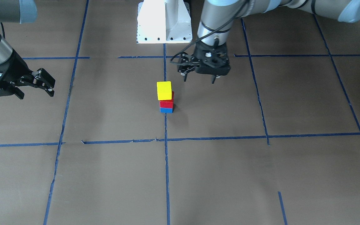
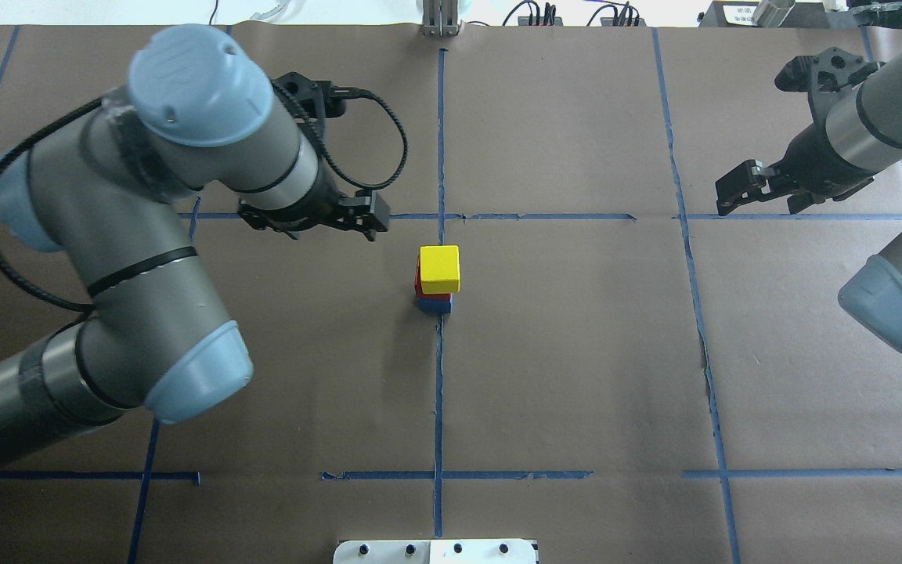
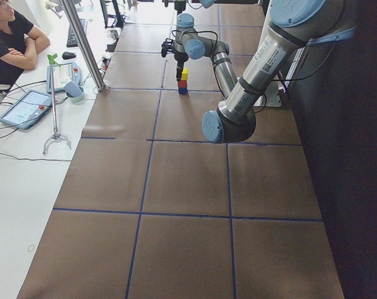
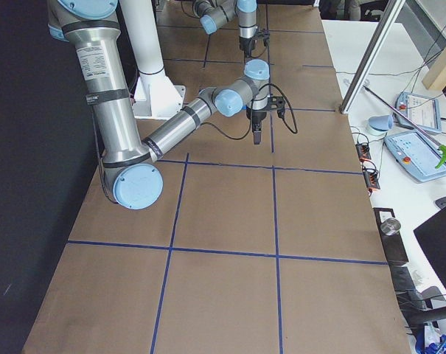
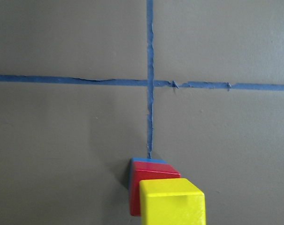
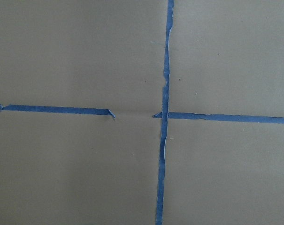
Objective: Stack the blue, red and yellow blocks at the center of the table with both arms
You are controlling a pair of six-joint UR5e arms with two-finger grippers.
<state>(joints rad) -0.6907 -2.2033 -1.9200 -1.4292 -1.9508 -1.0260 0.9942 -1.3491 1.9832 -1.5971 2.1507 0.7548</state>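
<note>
We judged the stack [image 1: 166, 97] finished: the blue block [image 1: 166, 110] sat on the surface [image 1: 230, 175] at the centre tape line [image 1: 167, 162], the red block [image 1: 167, 103] on it, the yellow block [image 1: 164, 90] on top. What remained, we thought, was clearing the left hand [image 1: 198, 81]. We would move it out to its own side, away from the stack, never sweeping sideways across the yellow block, which looked slightly off-square on the red. The left hand hung high, off to its own side of the stack, fingers spread, holding nothing, touching no block. The right hand [image 1: 36, 93] hung well apart from the stack, also spread and empty.
</note>
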